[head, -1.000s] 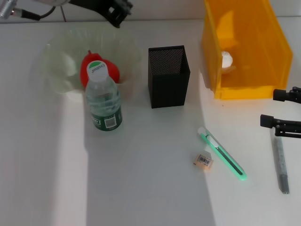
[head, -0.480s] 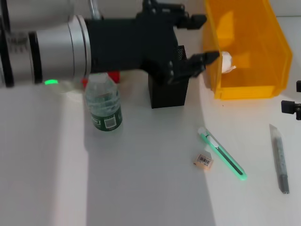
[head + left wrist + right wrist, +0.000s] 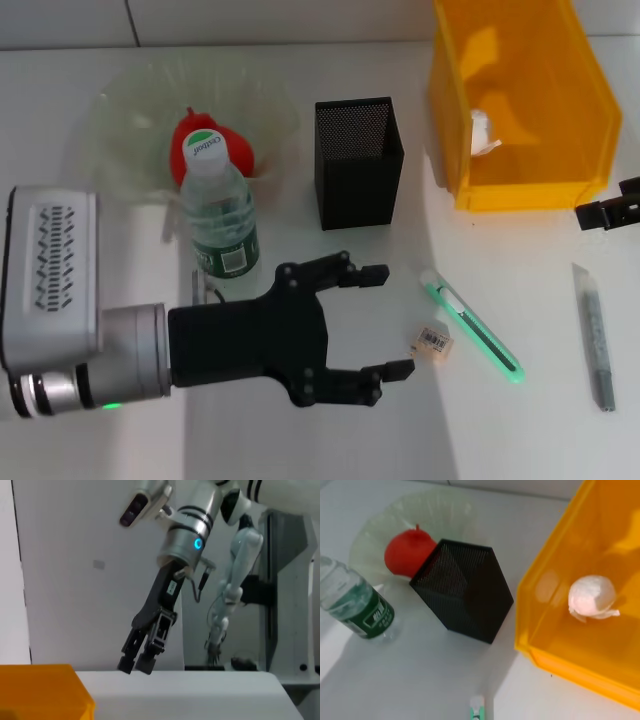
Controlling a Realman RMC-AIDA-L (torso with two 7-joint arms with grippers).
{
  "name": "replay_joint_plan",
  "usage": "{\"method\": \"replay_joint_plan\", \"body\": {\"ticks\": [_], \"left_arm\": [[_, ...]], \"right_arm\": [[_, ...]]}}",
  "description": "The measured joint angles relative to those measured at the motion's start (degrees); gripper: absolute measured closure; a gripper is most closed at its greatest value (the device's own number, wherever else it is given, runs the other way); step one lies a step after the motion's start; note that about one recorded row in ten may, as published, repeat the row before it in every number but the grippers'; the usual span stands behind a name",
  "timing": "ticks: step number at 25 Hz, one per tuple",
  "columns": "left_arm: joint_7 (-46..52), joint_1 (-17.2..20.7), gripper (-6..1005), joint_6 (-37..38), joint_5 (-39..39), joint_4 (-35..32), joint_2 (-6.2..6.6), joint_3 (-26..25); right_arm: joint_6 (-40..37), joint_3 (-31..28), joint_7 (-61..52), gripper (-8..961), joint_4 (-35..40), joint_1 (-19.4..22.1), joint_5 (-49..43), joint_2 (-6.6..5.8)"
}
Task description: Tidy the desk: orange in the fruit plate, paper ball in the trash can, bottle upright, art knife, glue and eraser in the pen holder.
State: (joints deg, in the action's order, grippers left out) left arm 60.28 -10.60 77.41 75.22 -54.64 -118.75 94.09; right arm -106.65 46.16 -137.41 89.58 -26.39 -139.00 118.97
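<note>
My left gripper (image 3: 393,322) is open, well above the desk (image 3: 330,430), with the eraser (image 3: 432,342) lower down beyond its fingertips. The green art knife (image 3: 472,325) lies beside the eraser; its tip shows in the right wrist view (image 3: 477,707). A grey glue stick (image 3: 595,340) lies at the right. The bottle (image 3: 218,215) stands upright. The orange (image 3: 195,140) sits in the fruit plate (image 3: 130,110). The paper ball (image 3: 482,130) lies in the trash can (image 3: 520,190). The pen holder (image 3: 358,160) stands in the middle. My right gripper (image 3: 610,212) is at the right edge.
The right wrist view shows the orange (image 3: 410,552), fruit plate (image 3: 425,510), bottle (image 3: 355,605), pen holder (image 3: 465,590), trash can (image 3: 560,645) and paper ball (image 3: 592,597). The left wrist view shows my right gripper (image 3: 142,655) beyond the trash can's corner (image 3: 45,690).
My left arm has swung from the back, over the pen holder, down to the front. My right gripper has drawn back toward the right edge.
</note>
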Motion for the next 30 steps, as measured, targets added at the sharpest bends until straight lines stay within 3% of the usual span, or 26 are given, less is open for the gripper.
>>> {"method": "replay_joint_plan", "body": {"ticks": [1,2,3,7,12,17,30], "left_arm": [[-4.4,-0.7,227,2.3,-2.6,5.2,0.06,-0.4],[-11.8,-1.7,213,6.8,-6.1,14.8,0.17,-2.7],[-11.8,-1.7,199,6.8,-6.1,14.8,0.17,-2.7],[-19.8,-3.3,142,11.7,-7.0,26.2,0.21,-7.5],[-21.3,-3.4,157,11.8,-7.0,28.2,0.27,-8.4],[-21.5,-4.0,157,11.6,-6.9,28.5,0.28,-8.6],[-21.4,-4.4,157,11.3,-6.9,28.6,0.28,-8.6]], "right_arm": [[0.0,1.8,-1.7,118,-0.5,-1.3,-2.1,0.02],[0.4,5.9,-5.0,118,-1.8,-3.3,-4.5,0.04],[0.4,5.9,-5.0,118,-1.8,-3.3,-4.5,0.04],[3.1,13.4,-10.1,119,-4.8,-6.3,-5.5,0.04],[9.6,23.8,-15.3,119,-11.4,-9.9,-8.5,0.1],[13.2,29.2,-17.8,119,-17.5,-13.1,-8.8,0.25],[19.4,37.9,-21.4,120,-26.0,-16.2,-8.8,0.56]]}}
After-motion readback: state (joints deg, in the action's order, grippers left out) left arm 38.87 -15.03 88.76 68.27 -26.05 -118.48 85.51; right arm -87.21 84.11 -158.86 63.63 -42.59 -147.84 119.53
